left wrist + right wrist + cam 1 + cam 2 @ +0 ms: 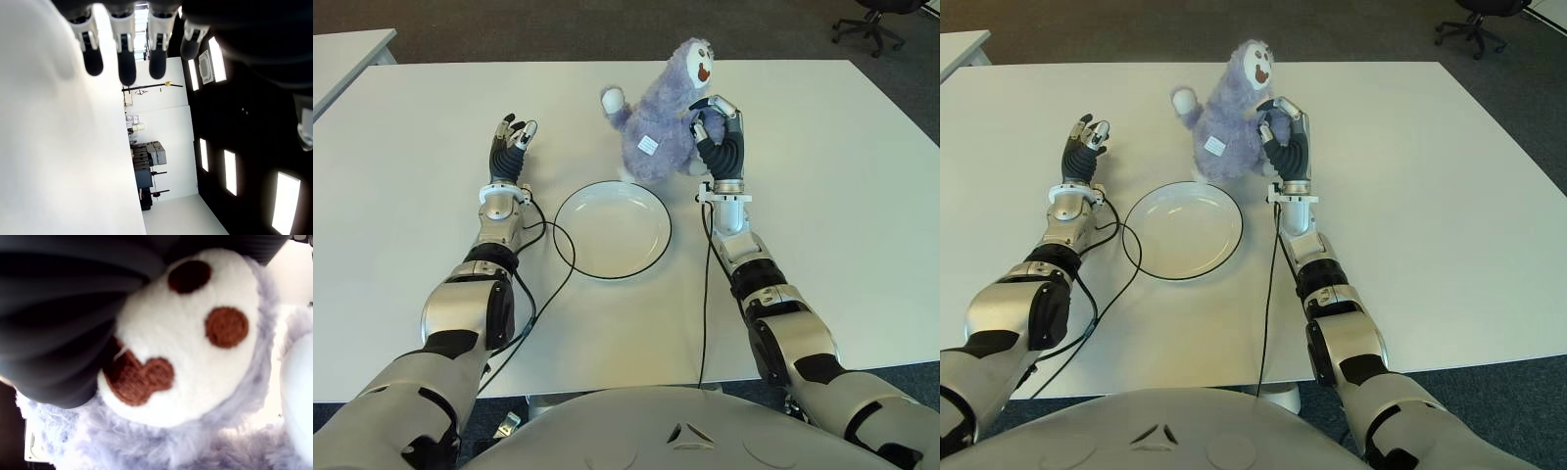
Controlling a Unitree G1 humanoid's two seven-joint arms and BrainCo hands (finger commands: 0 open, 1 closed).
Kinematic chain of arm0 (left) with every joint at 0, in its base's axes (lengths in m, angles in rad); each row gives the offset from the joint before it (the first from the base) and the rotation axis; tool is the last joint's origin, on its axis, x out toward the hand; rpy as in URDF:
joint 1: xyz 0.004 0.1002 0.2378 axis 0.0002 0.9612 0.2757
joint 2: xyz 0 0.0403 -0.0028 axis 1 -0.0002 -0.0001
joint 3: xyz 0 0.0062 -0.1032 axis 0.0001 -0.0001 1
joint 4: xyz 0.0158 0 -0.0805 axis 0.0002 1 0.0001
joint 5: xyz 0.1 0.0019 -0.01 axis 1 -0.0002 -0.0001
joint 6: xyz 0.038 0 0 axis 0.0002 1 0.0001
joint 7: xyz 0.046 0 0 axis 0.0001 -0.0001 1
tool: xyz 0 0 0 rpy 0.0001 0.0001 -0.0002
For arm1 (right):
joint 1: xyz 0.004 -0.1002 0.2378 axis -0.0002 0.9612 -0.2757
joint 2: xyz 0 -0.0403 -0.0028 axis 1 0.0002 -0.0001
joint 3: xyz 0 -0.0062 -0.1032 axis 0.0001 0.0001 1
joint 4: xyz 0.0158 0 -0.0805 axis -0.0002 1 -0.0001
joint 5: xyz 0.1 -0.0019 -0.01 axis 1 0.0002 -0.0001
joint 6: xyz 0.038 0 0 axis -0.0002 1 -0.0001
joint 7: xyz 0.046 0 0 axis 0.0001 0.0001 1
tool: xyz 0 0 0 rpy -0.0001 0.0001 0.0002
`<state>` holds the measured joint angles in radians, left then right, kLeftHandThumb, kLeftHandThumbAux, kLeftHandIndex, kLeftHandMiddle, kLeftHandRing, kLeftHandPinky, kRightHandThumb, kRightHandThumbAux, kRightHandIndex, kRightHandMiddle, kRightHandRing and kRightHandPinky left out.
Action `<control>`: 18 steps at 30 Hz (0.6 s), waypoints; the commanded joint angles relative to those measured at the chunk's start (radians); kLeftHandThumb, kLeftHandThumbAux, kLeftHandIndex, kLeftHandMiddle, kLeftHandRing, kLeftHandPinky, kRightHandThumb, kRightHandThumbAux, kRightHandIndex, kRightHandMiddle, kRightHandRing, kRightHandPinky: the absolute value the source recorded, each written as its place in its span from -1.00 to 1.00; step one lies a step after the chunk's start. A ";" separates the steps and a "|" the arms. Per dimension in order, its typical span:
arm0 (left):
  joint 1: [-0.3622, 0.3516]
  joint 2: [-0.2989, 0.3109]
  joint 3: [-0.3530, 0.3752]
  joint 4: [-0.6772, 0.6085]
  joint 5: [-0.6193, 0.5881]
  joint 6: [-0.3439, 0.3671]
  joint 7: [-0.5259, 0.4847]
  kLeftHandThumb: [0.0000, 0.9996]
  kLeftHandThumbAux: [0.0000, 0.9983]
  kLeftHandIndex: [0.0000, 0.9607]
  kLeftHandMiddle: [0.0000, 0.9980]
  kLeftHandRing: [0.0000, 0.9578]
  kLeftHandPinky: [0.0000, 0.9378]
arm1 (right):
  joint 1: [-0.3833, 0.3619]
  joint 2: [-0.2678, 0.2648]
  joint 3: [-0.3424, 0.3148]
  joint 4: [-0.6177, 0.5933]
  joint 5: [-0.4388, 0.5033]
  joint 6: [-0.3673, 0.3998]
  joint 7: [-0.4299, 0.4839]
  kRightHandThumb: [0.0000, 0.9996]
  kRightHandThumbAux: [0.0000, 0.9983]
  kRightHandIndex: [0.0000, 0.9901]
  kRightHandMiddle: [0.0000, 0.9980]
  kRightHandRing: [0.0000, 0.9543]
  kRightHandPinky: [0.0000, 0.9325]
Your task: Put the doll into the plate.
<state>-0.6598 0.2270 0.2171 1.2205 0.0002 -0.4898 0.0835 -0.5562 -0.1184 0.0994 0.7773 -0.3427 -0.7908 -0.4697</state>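
Doll (pixel 666 117) sits upright on the table (pixel 842 196) just behind the plate (pixel 613 229), not in it yet. Right hand (pixel 717 132) is at the doll's right side, fingers curled into the fur, looks like a grasp for the lift. Left hand (pixel 511 145) shows left of the plate, fingers loose, holding nothing.

An office: white table (pixel 822 196), grey carpet (pixel 558 29), a wheeled office chair (pixel 873 22) behind.
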 commanded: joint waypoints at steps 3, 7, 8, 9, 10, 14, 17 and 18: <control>0.071 -0.031 0.001 0.058 -0.007 0.051 -0.007 -1.00 -0.19 -0.99 -0.68 -0.63 -0.56 | 0.125 0.018 0.004 0.060 0.005 -0.014 -0.001 0.42 0.43 -0.13 0.57 0.74 0.83; 0.070 -0.033 0.003 0.058 -0.009 0.049 -0.008 -1.00 -0.19 -0.98 -0.68 -0.60 -0.51 | 0.124 0.019 0.002 0.058 0.005 -0.021 -0.004 0.42 0.43 -0.13 0.57 0.74 0.83; 0.070 -0.033 0.004 0.058 -0.009 0.049 -0.008 -1.00 -0.19 -0.98 -0.68 -0.60 -0.51 | 0.124 0.019 0.002 0.058 0.005 -0.021 -0.005 0.42 0.43 -0.13 0.57 0.74 0.84; 0.070 -0.034 0.005 0.058 -0.010 0.049 -0.008 -1.00 -0.19 -0.98 -0.68 -0.60 -0.51 | 0.124 0.020 0.001 0.058 0.005 -0.024 -0.006 0.42 0.43 -0.13 0.57 0.74 0.84; 0.070 -0.035 0.005 0.059 -0.010 0.049 -0.009 -1.00 -0.19 -0.98 -0.68 -0.56 -0.38 | 0.124 0.020 0.001 0.057 0.004 -0.026 -0.007 0.42 0.43 -0.13 0.57 0.74 0.83; 0.070 -0.037 0.008 0.059 -0.012 0.049 -0.011 -1.00 -0.20 -0.98 -0.68 -0.53 -0.35 | 0.124 0.019 0.000 0.057 0.004 -0.031 -0.009 0.42 0.43 -0.13 0.57 0.74 0.83; 0.071 -0.039 0.007 0.060 -0.011 0.047 -0.011 -1.00 -0.20 -0.98 -0.68 -0.54 -0.47 | 0.123 0.018 -0.001 0.055 -0.001 -0.036 -0.015 0.42 0.43 -0.13 0.57 0.74 0.82; 0.072 -0.039 0.005 0.060 -0.008 0.045 -0.010 -1.00 -0.20 -0.98 -0.69 -0.58 -0.55 | 0.122 0.017 0.000 0.055 -0.005 -0.037 -0.020 0.42 0.43 -0.13 0.56 0.73 0.82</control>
<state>-0.6598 0.2219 0.2216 1.2217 -0.0012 -0.4899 0.0831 -0.5548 -0.1181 0.0977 0.7760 -0.3433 -0.8153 -0.4732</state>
